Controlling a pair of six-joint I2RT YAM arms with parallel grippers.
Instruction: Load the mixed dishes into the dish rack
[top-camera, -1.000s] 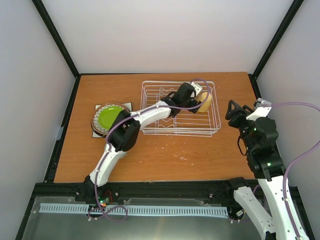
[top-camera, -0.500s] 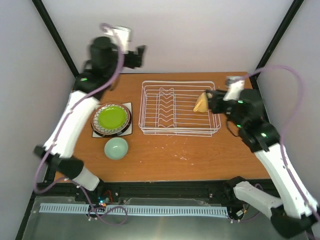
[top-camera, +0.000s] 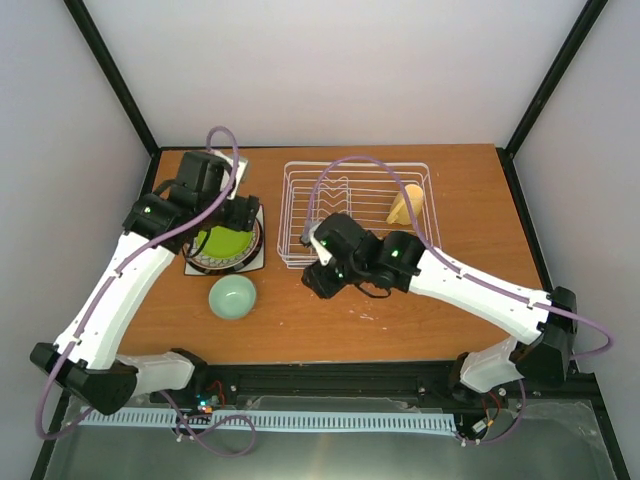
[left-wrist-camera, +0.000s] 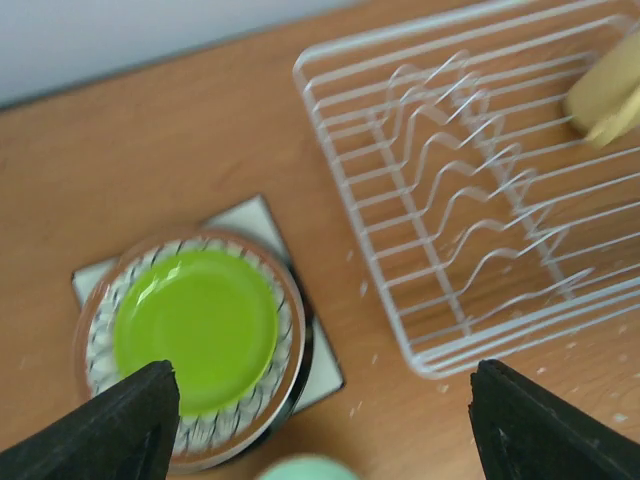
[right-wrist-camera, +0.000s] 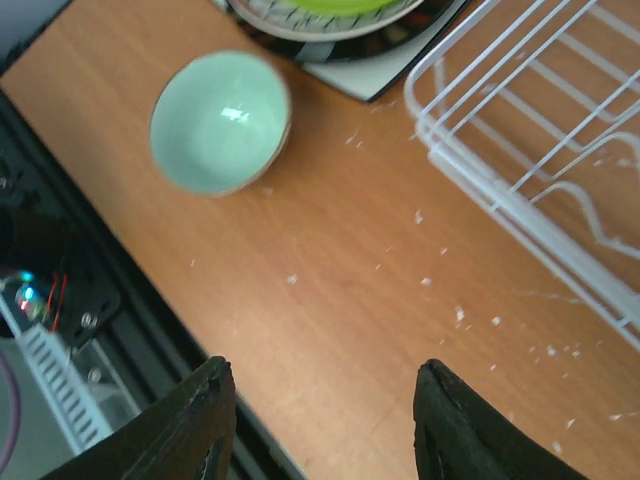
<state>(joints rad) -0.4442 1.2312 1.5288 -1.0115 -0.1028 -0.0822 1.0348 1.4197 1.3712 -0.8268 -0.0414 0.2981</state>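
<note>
The lime-green small plate (top-camera: 222, 237) lies on a stack: petal-patterned plate (left-wrist-camera: 287, 325), dark-rimmed cream plate (left-wrist-camera: 306, 352), white square plate (left-wrist-camera: 247, 213). My left gripper (top-camera: 243, 212) hovers open and empty over the stack's right edge; in its wrist view (left-wrist-camera: 320, 378) the green plate (left-wrist-camera: 195, 328) is below left. The pale mint bowl (top-camera: 232, 296) sits in front of the stack. The white wire dish rack (top-camera: 360, 215) holds the pale yellow mug (top-camera: 407, 205) lying at its right end. My right gripper (top-camera: 318, 275) is open and empty above the table by the rack's front-left corner.
In the right wrist view (right-wrist-camera: 325, 420) the bowl (right-wrist-camera: 220, 122) is at upper left, the rack's corner (right-wrist-camera: 520, 140) at upper right, and the table's black front edge (right-wrist-camera: 120, 320) at lower left. White specks dot the wood.
The left arm has risen from the mug to over the plate stack. The right gripper has come down from the right to the rack's front-left corner. The mug stays in the rack.
</note>
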